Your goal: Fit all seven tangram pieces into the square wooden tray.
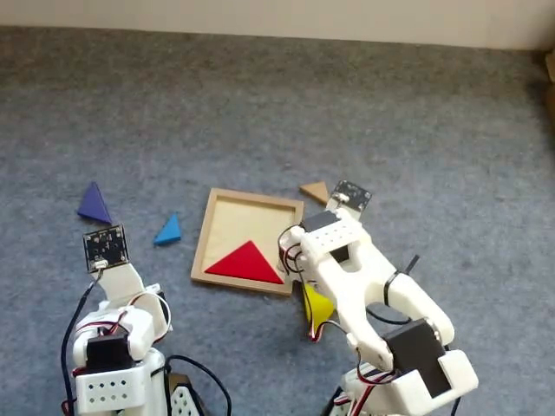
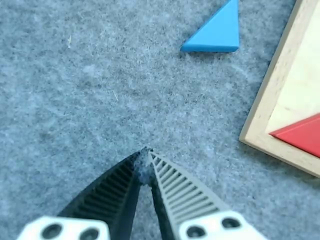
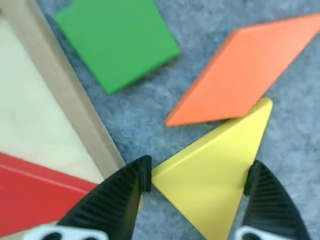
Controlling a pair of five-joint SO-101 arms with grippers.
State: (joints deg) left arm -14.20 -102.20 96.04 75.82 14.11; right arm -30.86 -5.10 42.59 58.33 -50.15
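Right jaws astride yellow triangle [image 3: 210, 172]

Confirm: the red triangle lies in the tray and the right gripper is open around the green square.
Wrong piece. The right wrist view shows the right gripper open around the yellow triangle, not the green square; the red triangle is in the tray.

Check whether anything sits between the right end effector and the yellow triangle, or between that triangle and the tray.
Nothing lies between the open right end effector and the yellow triangle it straddles. Toward the tray, one finger of that end effector stands between the triangle and the raised rim; the red triangle occupies one part inside.
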